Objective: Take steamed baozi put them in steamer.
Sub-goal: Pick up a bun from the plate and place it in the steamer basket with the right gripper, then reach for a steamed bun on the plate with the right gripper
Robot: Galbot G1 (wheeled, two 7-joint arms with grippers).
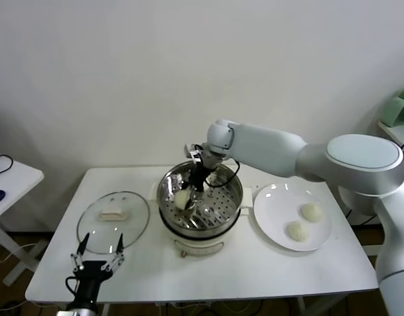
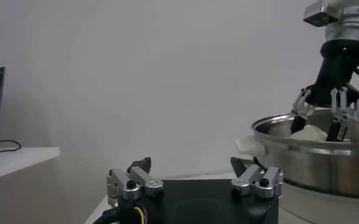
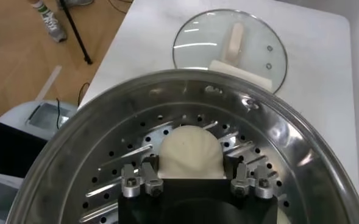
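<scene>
Baozi [image 3: 189, 153] number 1 is gripped between the fingers of the right gripper [image 1: 190, 195] over the perforated tray inside the steamer [image 1: 232, 197]. 2 more baozi [image 1: 312, 211] are seen on the white plate [image 1: 274, 207]. The left gripper [image 1: 98, 253] is parked with fingers spread near the glass lid [image 1: 114, 220].

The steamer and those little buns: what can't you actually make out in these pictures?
- Steamer floor: in the head view the right claw and near wall hide part of it, so a second bun inside can't be confirmed.
- Held bun: its underside is hidden by the claw in the right wrist view; touching the tray or not is unclear.
- Plate: its two buns are outside both wrist views.
</scene>
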